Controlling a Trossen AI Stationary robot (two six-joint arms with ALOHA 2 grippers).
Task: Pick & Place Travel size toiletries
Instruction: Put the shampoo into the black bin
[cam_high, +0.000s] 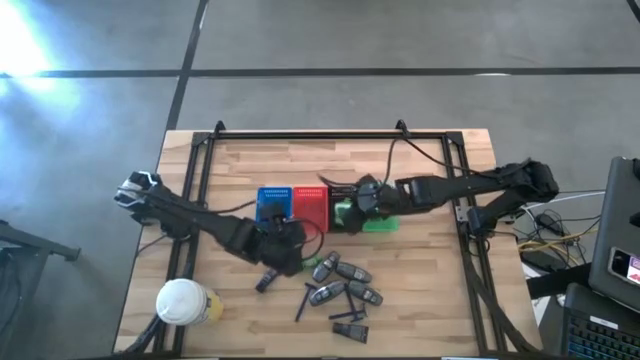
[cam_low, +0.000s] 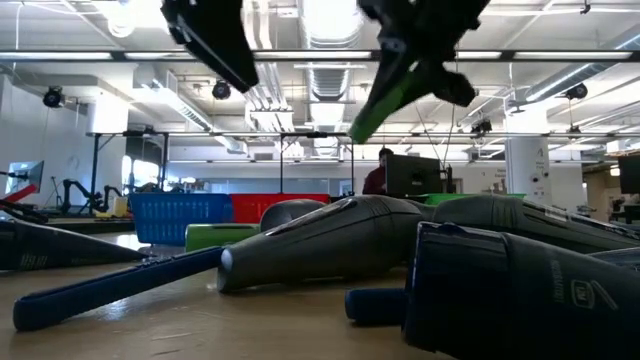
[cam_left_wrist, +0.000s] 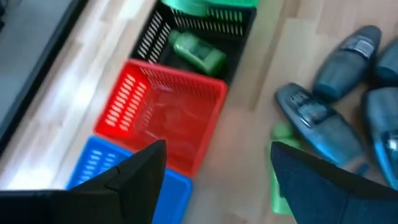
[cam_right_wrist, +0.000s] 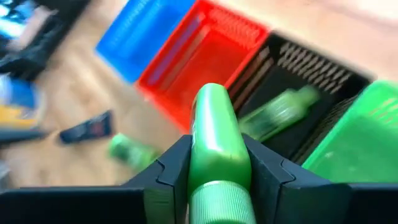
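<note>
My right gripper (cam_right_wrist: 214, 180) is shut on a bright green bottle (cam_right_wrist: 213, 134) above the black basket (cam_right_wrist: 311, 78); in the high view it (cam_high: 352, 207) sits between the red basket (cam_high: 310, 205) and the green basket (cam_high: 385, 222). Another green bottle (cam_left_wrist: 199, 51) lies inside the black basket. A third green bottle (cam_right_wrist: 127, 150) lies on the table. Several dark grey tubes (cam_high: 345, 280) and thin dark razors (cam_high: 348, 318) lie flat near the table's near edge. My left gripper (cam_left_wrist: 217, 180) is open, above the table just near of the blue basket (cam_high: 272, 205). My right gripper pinches the green bottle's body (cam_right_wrist: 214, 155), just ahead of its ribbed cap (cam_right_wrist: 217, 205), between the two fingers. The bottle lies along the fingers and juts out past their tips. It is lifted clear and slants downward (cam_low: 390, 100) below the gripper.
A round white-lidded container (cam_high: 181, 300) stands at the table's near left corner. The four baskets stand in a row mid-table. A black frame (cam_high: 330, 133) runs around the table's far and side edges. Bare wood (cam_high: 430, 290) lies right of the tubes.
</note>
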